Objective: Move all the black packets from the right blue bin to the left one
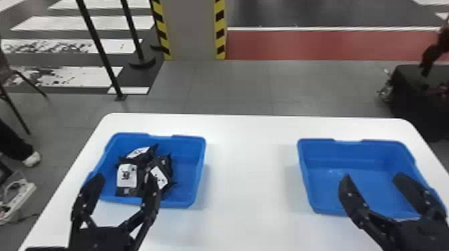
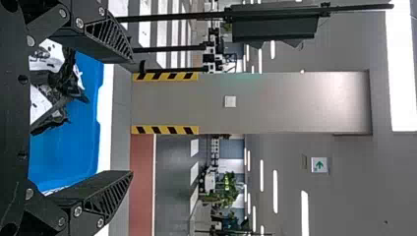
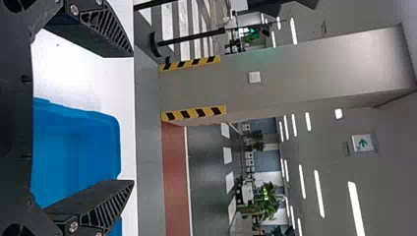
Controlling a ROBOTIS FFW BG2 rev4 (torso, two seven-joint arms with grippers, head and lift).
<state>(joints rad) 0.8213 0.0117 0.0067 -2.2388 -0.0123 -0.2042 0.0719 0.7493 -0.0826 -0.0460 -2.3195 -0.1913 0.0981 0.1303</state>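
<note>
In the head view my left gripper [image 1: 122, 190] stands open over the near edge of the left blue bin [image 1: 185, 182], in front of a few black packets [image 1: 127, 177] with white labels heaped in that bin. My right gripper [image 1: 374, 187] is open above the near part of the right blue bin [image 1: 350, 157], whose visible floor is bare. The left wrist view has the left gripper [image 2: 130, 118] with fingers wide apart and packets [image 2: 42, 103] in the bin beyond. In the right wrist view the right gripper [image 3: 133, 118] has nothing between its fingers, with the right bin [image 3: 74, 152] behind.
Both bins rest on a white table [image 1: 247, 173], with a wide gap between them. Beyond the table stand a pillar [image 1: 190, 30] with striped edges and black posts [image 1: 100, 46]. A black case [image 1: 414, 96] is on the floor at the right.
</note>
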